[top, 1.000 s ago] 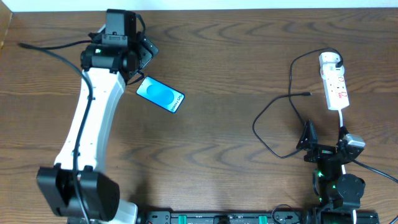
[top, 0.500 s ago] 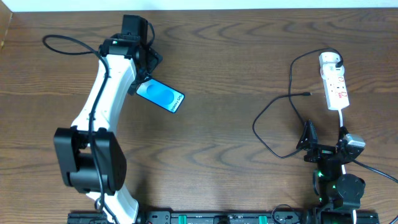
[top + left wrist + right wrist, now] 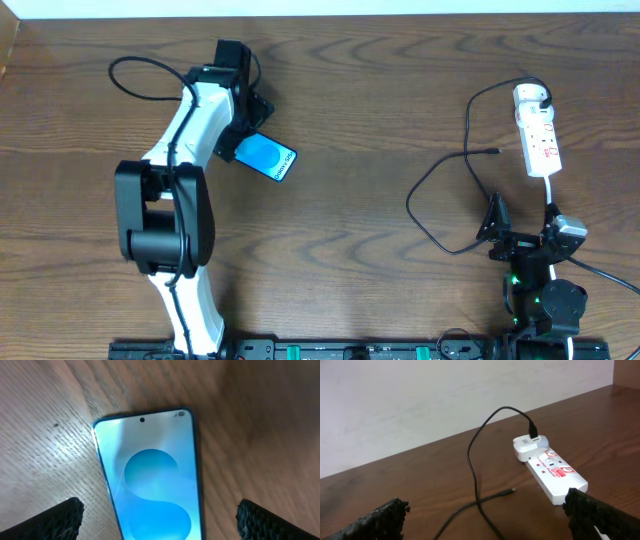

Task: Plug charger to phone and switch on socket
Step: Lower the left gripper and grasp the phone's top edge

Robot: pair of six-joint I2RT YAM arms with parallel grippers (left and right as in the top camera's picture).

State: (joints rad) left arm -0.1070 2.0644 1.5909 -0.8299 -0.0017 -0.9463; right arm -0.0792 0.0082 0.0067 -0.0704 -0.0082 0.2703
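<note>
My left fingers [image 3: 60, 517] have just swung in above the phone [image 3: 150, 475], spread wide and empty, so a grasp is close, while the charger [image 3: 526, 446] lies well right of the phone and my right fingers [image 3: 385, 517] wait apart.

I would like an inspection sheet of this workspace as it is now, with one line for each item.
Surface: brown wooden table.
Job's things: phone flat, screen up; socket at the far right; charger with its white head seated in the socket and its connector tip loose on the wood, far from the phone.
Clutter: nothing seen.
Pincers: left pincer open over the phone, not gripping; right pincer open, empty, facing the socket.
Cables: the charger's cable loops on the wood before the right pincer; white socket cord runs toward that pincer.
Surroundings: pale wall behind the table.
</note>
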